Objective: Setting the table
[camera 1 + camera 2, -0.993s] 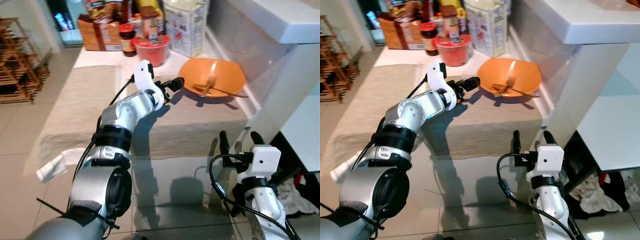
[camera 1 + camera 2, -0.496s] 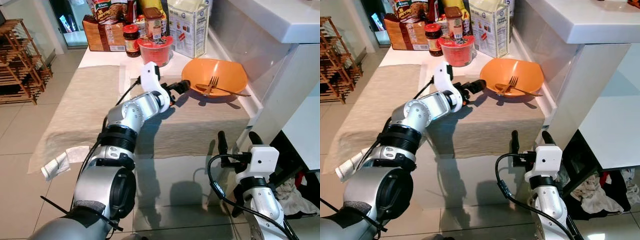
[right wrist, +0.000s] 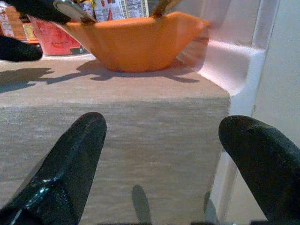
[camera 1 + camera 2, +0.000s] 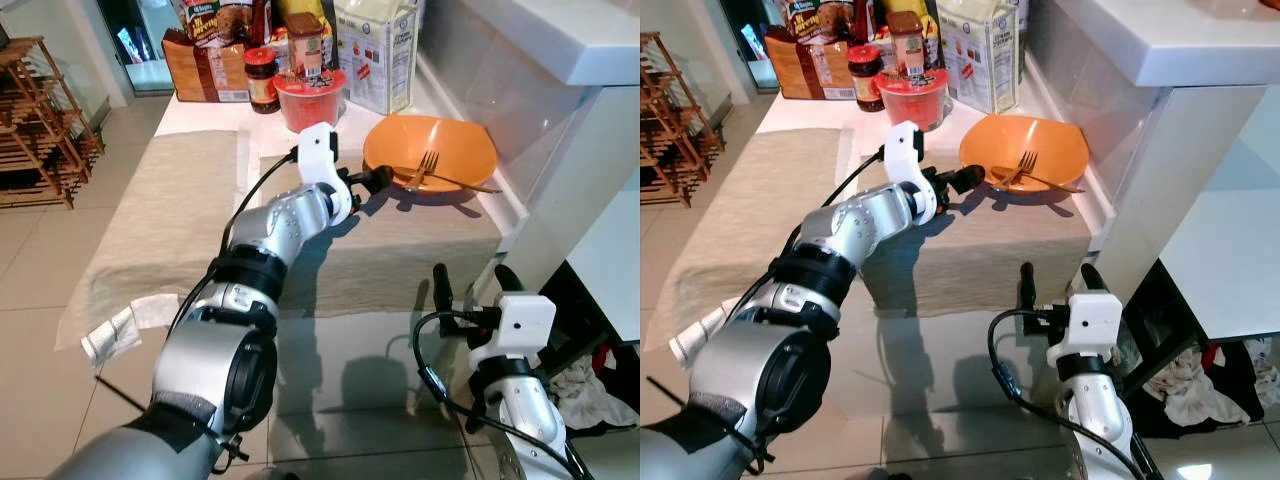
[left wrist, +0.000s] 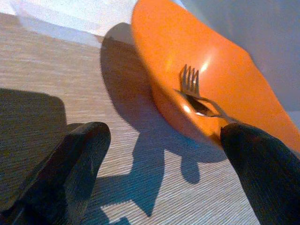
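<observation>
An orange bowl (image 4: pixel 440 148) stands at the far right of the table on a beige cloth (image 4: pixel 400 250). A metal fork (image 4: pixel 428 170) lies in it, a spoon's handle sticking out over the right rim. My left gripper (image 4: pixel 378 181) is stretched out over the cloth, just short of the bowl's near-left rim. In the left wrist view its fingers (image 5: pixel 70 164) stand open, with the bowl (image 5: pixel 220 84) and fork (image 5: pixel 191 82) close ahead between them. My right gripper (image 4: pixel 470 282) hangs low in front of the table edge, open and holding nothing, facing the bowl (image 3: pixel 136 40).
Behind the bowl stand a red tub (image 4: pixel 310 100), a jar (image 4: pixel 262 78), boxes and a paper bag (image 4: pixel 375 50). A white counter and wall (image 4: pixel 570 130) close the right side. A wooden rack (image 4: pixel 40 120) stands far left. A crumpled paper towel (image 4: pixel 120 330) hangs at the cloth's near-left corner.
My left gripper has reached further right, closer to the bowl's rim. The right arm has stayed where it was. The view has shifted slightly.
</observation>
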`<state>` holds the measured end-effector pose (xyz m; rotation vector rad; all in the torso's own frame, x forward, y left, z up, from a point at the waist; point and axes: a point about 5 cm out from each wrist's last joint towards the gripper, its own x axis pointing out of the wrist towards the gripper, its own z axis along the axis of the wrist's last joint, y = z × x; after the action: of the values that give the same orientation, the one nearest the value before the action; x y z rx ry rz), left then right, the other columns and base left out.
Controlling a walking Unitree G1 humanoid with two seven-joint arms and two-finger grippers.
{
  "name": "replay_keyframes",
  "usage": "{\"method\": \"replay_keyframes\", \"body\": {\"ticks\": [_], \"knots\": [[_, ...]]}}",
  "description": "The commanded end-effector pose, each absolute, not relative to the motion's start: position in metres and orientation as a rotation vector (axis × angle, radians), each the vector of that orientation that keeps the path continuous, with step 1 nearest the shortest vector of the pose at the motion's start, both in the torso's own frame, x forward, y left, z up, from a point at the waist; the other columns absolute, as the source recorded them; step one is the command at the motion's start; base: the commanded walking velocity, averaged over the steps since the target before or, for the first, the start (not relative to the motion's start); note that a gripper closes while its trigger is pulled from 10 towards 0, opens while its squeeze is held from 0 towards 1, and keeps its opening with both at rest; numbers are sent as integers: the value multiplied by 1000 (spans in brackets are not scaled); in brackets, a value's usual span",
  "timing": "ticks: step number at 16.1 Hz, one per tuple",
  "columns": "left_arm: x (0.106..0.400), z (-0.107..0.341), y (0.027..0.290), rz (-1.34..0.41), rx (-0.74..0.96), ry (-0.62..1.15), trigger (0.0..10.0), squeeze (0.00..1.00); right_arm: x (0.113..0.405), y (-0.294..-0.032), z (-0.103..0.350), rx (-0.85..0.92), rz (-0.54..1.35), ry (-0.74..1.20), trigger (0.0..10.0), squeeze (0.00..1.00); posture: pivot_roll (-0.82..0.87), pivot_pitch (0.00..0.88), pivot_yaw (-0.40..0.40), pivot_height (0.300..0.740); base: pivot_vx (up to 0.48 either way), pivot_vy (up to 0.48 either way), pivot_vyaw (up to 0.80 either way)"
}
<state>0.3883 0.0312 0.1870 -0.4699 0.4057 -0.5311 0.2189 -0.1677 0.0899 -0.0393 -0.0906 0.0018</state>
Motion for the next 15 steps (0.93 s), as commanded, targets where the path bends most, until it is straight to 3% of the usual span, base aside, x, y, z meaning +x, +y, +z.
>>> {"method": "replay_keyframes", "body": {"ticks": [1,7,9,15], "knots": [[390,194,27,-546,-464,393,10000,0,218,-167,93,-51,3,-104,10000,0,-168,0,99,740,0,0,0],[388,201,4,-580,-558,419,10000,0,212,-168,91,-53,-8,-90,10000,0,-187,0,105,740,0,0,0],[389,200,3,-544,-575,427,0,0,211,-168,90,-54,-9,-85,10000,0,-189,0,105,740,0,0,0],[393,203,5,-450,-607,446,0,0,210,-167,89,-54,-11,-75,10000,0,-191,8,106,740,0,0,0]]}}
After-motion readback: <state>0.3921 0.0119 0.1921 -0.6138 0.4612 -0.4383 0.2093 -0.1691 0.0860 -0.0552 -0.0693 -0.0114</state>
